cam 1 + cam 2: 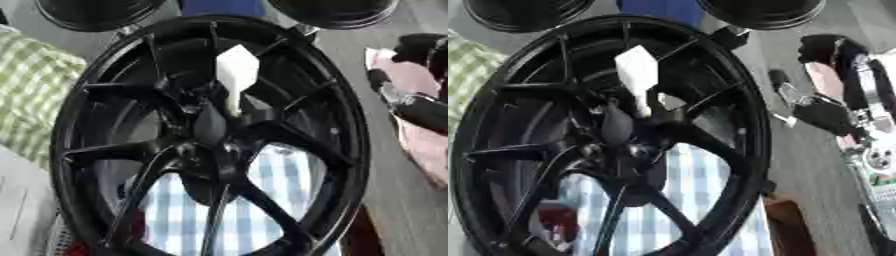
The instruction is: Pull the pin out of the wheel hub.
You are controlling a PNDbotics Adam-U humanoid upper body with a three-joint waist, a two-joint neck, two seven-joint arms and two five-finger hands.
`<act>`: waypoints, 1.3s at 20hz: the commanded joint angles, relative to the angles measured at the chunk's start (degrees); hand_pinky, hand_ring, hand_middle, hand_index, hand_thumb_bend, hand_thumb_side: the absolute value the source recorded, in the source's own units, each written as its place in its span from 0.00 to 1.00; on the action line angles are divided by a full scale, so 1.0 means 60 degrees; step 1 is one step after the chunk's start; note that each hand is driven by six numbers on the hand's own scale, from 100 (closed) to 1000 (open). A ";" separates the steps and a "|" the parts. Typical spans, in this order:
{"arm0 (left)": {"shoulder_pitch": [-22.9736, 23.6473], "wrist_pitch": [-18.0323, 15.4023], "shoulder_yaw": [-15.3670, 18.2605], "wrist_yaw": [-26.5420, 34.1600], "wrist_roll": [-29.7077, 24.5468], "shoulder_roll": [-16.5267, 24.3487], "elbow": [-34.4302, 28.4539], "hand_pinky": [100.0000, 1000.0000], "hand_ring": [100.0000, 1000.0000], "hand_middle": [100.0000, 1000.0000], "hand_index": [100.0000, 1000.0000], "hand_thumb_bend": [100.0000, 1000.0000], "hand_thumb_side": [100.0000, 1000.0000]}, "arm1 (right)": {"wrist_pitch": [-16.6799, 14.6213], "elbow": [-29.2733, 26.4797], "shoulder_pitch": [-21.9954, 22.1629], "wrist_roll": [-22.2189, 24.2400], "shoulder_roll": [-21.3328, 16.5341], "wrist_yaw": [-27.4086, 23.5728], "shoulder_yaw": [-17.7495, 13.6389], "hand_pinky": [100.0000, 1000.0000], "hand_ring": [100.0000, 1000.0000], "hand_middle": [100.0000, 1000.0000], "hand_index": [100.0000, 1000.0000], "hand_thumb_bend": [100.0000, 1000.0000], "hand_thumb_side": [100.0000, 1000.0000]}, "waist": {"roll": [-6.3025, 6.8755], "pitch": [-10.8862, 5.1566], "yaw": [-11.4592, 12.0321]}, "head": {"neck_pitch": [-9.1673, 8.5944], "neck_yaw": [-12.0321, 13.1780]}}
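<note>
while the white pin [236, 75] stands in the black wheel hub [210, 145], right hand [829, 112] fingers' state is unclear.

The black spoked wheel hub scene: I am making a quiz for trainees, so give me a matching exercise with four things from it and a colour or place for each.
Things:
1. Black spoked wheel hub
2. White flat-headed pin
3. Checked cloth seen between the spokes
4. Robot's right hand

Descriptions:
A. Blue and white, behind the lower spokes
B. Standing up from the hub's centre
C. Off to the right of the rim, apart from the pin
D. Fills most of the view

Pairs: 1-D, 2-B, 3-A, 4-C
</note>
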 commanded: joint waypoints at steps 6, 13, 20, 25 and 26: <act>-0.0055 -0.0024 0.0063 -0.0017 0.0002 0.0188 -0.0131 0.64 0.59 0.60 0.68 0.48 0.61 | 0.0164 -0.0186 -0.0128 -0.0360 -0.0581 -0.0333 -0.0088 0.83 0.65 0.60 0.71 0.39 0.14 | 0.0012 -0.0277 0.0009 | 0.0249 -0.0031; 0.0041 -0.0021 0.0083 -0.0075 0.0017 0.0385 -0.0121 0.64 0.59 0.60 0.68 0.48 0.61 | 0.0110 -0.0345 -0.0169 0.0047 -0.2432 -0.1138 0.0247 0.84 0.67 0.61 0.72 0.41 0.14 | -0.0120 -0.0352 -0.0046 | 0.0305 0.0019; 0.0196 -0.0024 0.0140 -0.0130 0.0078 0.0548 -0.0099 0.63 0.59 0.60 0.68 0.48 0.61 | -0.0148 -0.0354 -0.0462 0.0092 -0.4245 -0.2455 0.0284 0.84 0.67 0.61 0.72 0.42 0.13 | -0.0127 -0.0425 -0.0175 | 0.0252 0.0070; 0.0318 -0.0044 0.0188 -0.0176 0.0125 0.0635 -0.0115 0.63 0.59 0.61 0.68 0.49 0.61 | -0.0288 -0.0354 -0.0607 0.0337 -0.5303 -0.2932 0.0409 0.85 0.68 0.62 0.72 0.44 0.13 | 0.0006 -0.0495 -0.0203 | 0.0333 0.0095; 0.0342 -0.0043 0.0194 -0.0183 0.0131 0.0647 -0.0114 0.63 0.59 0.61 0.68 0.49 0.61 | -0.0344 -0.0354 -0.0645 0.0445 -0.5562 -0.2967 0.0457 0.85 0.68 0.62 0.72 0.45 0.13 | 0.0022 -0.0506 -0.0207 | 0.0356 0.0101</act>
